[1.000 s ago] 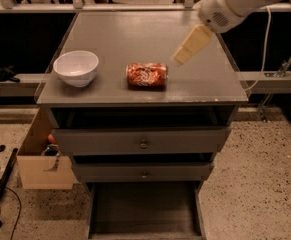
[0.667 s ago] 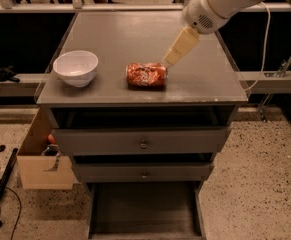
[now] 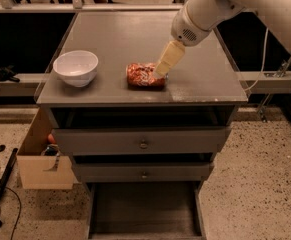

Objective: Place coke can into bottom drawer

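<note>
This looks like a robot test lab rather than a home: a plain grey cabinet [image 3: 185, 141] stands alone on a speckled hard floor [image 3: 255, 184], and a metal railing [image 3: 30, 7] runs well behind the gripper [image 3: 161, 71], which hangs low over the middle of the tabletop [image 3: 135, 34]. Far below the gripper and to its left in the view, an open cardboard box [image 3: 40, 171] and a black rod [image 3: 1, 186] sit on the floor.

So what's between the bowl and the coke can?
Nothing: the camera view shows only bare cabinet top between the white bowl and the coke can. The gripper is at the can's other end.
</note>
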